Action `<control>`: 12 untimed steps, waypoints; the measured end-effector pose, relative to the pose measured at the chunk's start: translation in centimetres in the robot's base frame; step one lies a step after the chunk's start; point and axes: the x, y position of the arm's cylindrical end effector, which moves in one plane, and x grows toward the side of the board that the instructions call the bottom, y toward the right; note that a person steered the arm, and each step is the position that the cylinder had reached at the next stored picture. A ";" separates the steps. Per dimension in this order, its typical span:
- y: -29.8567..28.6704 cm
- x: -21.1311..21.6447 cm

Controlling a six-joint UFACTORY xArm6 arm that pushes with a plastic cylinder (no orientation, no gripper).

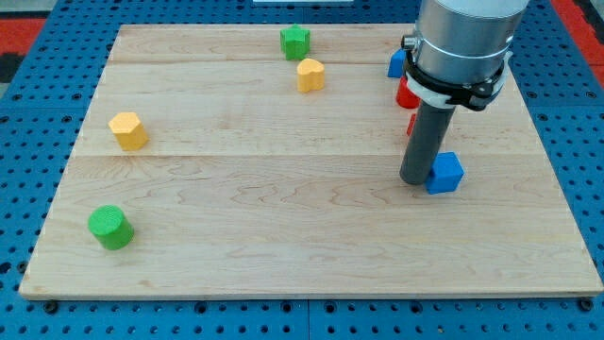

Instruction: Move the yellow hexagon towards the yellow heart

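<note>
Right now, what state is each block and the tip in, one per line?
yellow hexagon: view's left, untouched, far from the heart.
yellow heart: near the view's top, just below the green star.
green star: top edge, free.
green cylinder: lower left, alone.
blue cube: right beside my tip.
red blocks: partly hidden behind the arm.
my tip: down on the board, far from the hexagon.

A pale wooden board (pixel 283 208) lies flat on a blue perforated base (pixel 38 142). Red surface (pixel 28 24) shows at the view's top corners. Lighting is even; shadows are soft.
</note>
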 end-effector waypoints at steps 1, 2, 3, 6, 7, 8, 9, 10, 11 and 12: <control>-5.3 -0.3; -10.2 -0.9; -11.4 -1.9; -11.4 -4.8; -12.2 -6.4; -14.8 -9.5; -13.4 -11.7; -7.4 -11.7; -6.2 -15.6; -8.2 -16.6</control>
